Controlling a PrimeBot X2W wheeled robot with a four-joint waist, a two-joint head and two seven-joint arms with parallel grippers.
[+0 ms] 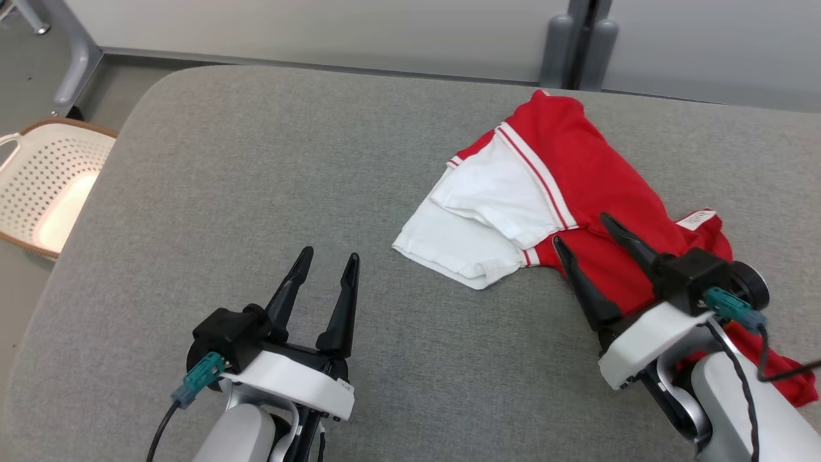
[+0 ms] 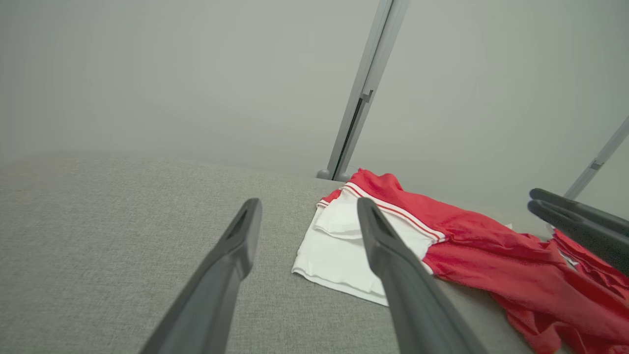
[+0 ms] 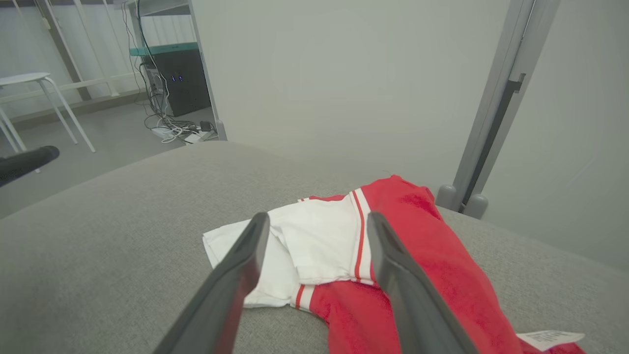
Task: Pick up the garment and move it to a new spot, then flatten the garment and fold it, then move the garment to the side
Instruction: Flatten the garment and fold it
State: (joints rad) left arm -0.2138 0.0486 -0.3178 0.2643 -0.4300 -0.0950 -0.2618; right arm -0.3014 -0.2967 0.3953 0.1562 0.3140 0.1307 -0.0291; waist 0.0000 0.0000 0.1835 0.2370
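A red garment with white panels and red-white stripes lies crumpled on the right half of the grey padded table. It also appears in the left wrist view as the garment and in the right wrist view as the garment. My right gripper hovers open over the garment's red middle, nothing between its fingers. My left gripper stands open over bare table to the left of the garment's white end, holding nothing. A white label pokes out by the right gripper.
A white perforated basket stands on the floor beyond the table's left edge. Grey partition walls with a post run behind the table. The table's left and middle are bare cloth. A white stool and cables lie farther off.
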